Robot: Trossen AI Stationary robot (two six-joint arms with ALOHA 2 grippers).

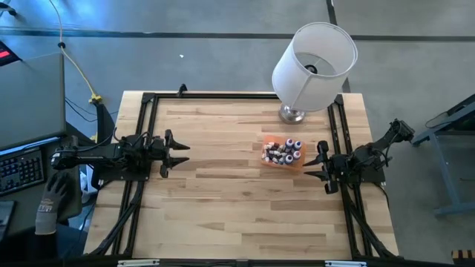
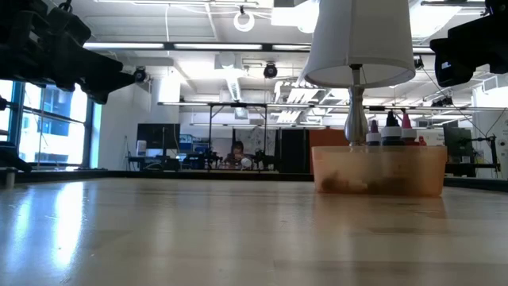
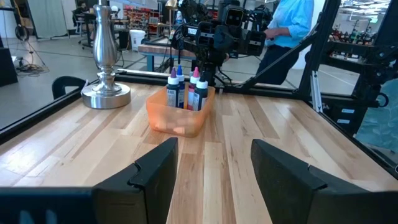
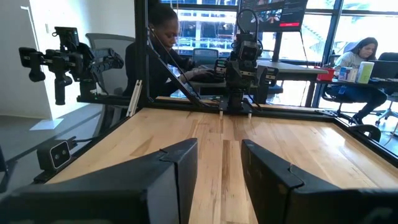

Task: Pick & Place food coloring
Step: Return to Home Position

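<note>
The food coloring is a cluster of small bottles with whitish caps. They stand upright in an orange tray that rests on the wooden table, right of centre. In the left wrist view the bottles show blue, dark and pink tops above the tray. The low view shows their tips over the tray's wall. My left gripper waits open at the table's left side. At the right side, just beside the tray, my right gripper is also open. Nothing is between the fingers of either.
A lamp with a white shade stands on a metal foot just beyond the tray. Black frame rails run along the table's left, right and far edges. A person's gloved hand is off the table's left edge.
</note>
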